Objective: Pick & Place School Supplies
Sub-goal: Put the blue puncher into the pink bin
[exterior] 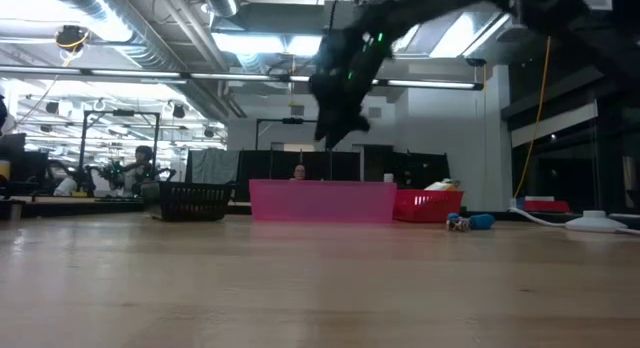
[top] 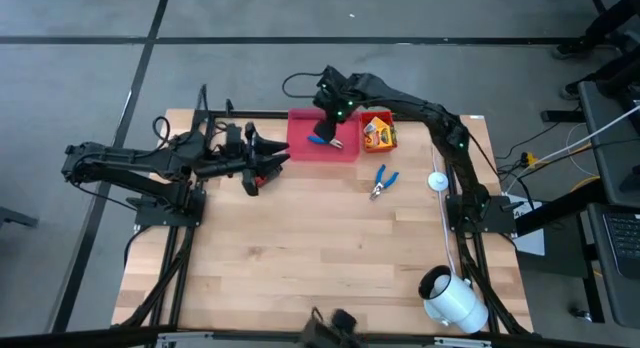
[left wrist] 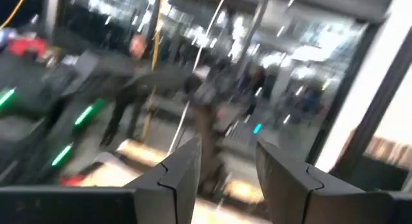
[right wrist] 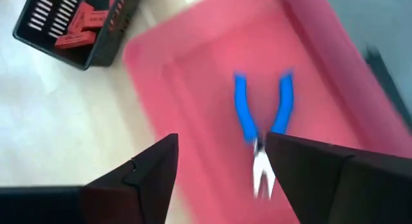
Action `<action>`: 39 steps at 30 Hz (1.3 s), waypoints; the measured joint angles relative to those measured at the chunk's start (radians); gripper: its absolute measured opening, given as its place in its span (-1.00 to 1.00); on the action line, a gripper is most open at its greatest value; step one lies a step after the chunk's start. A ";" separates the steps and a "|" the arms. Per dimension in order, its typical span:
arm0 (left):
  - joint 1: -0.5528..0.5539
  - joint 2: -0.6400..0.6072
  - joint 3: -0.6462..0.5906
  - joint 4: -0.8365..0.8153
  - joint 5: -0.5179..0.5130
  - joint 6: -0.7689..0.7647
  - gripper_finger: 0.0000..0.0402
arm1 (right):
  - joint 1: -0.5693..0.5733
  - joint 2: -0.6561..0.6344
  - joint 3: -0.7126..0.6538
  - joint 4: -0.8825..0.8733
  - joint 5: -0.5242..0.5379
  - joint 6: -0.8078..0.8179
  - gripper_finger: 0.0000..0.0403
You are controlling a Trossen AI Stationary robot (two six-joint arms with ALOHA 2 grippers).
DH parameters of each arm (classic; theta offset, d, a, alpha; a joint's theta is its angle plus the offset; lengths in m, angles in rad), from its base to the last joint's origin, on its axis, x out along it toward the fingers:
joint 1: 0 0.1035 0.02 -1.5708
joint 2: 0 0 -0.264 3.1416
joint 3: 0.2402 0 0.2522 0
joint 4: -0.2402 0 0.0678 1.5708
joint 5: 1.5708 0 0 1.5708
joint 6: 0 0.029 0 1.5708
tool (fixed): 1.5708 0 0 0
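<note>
The right gripper (top: 330,124) hangs above the pink plastic bin (top: 298,138), fingers spread wide and empty — a blue-handled plier tool (right wrist: 261,124) lies inside the bin. A second blue-handled plier tool (top: 381,182) rests on the wooden table (top: 300,258). The left gripper (top: 268,168) waits at the table's left, fingers parted — empty.

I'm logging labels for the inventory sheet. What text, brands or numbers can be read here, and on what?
None can be read.
Crayon boxes: printing too small.
Red pieces in the black bin: marks too blurred.
Pliers in the pink bin: no lettering visible.
</note>
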 joint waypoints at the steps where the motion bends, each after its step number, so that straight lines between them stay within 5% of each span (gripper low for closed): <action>1: 0.000 -0.004 0.000 -0.045 -0.012 0.000 -0.29 | 0.012 -0.024 0.000 -0.044 0.026 0.059 0.16; 6: 0.000 -0.016 -0.001 -0.182 -0.163 -0.092 -0.29 | 0.112 -0.115 -0.011 -0.281 0.165 0.343 -0.01; 11: 0.000 -0.047 -0.001 -0.204 -0.241 -0.128 -0.29 | 0.236 -0.215 -0.165 -0.282 0.281 0.572 -0.10; 22: 0.000 -0.173 -0.001 -0.292 -0.142 -0.051 -0.29 | 0.292 -0.503 -0.765 -0.005 0.293 1.113 -0.11; 25: 0.000 -0.204 -0.001 -0.333 -0.110 -0.051 -0.29 | 0.254 -0.533 -0.857 0.114 0.265 1.132 -0.11; 39: 0.001 -0.268 -0.001 -0.371 -0.118 -0.061 -0.29 | 0.174 -0.517 -1.019 0.164 0.276 1.049 -0.11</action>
